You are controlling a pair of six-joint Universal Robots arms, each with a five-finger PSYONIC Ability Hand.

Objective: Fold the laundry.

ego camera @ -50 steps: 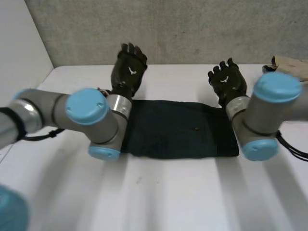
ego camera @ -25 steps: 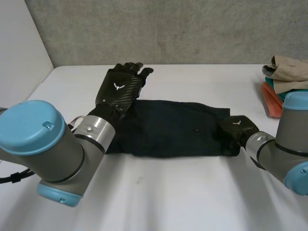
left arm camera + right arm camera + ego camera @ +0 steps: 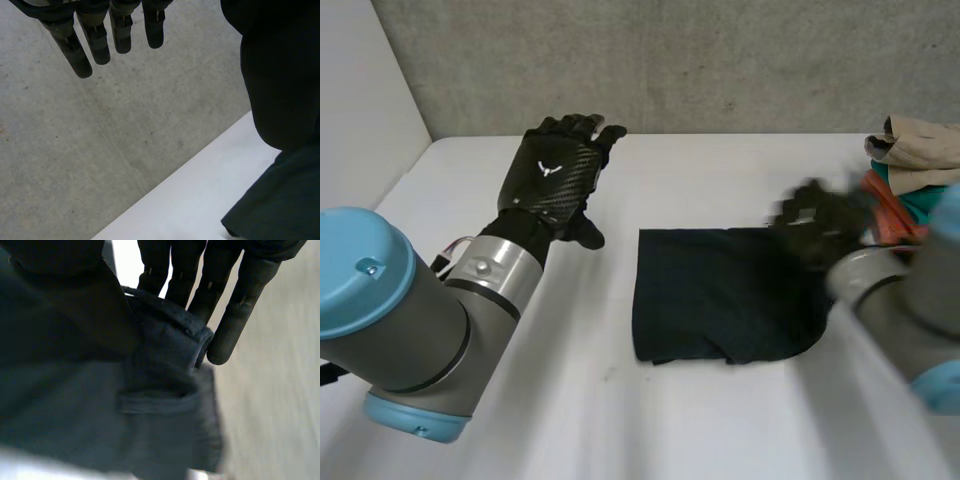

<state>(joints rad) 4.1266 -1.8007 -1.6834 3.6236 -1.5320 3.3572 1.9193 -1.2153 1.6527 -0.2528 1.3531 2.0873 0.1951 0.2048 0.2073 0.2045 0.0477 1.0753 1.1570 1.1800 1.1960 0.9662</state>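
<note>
We count one cloth (image 3: pixel 720 295), right hand (image 3: pixel 820 225) pinching its edge, left hand (image 3: pixel 552 178) released; one clothes pile (image 3: pixel 910 165) near right hand

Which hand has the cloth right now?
The right hand: its thumb and straight fingers pinch an edge of the dark cloth. The left hand is open, off the cloth.

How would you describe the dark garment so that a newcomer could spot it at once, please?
Look at the white table, right of its middle. The dark garment lies there, its far right corner pinched by the right hand. Unlike the beige, teal and orange pile at the table's right edge, it is a single near-black piece.
</note>
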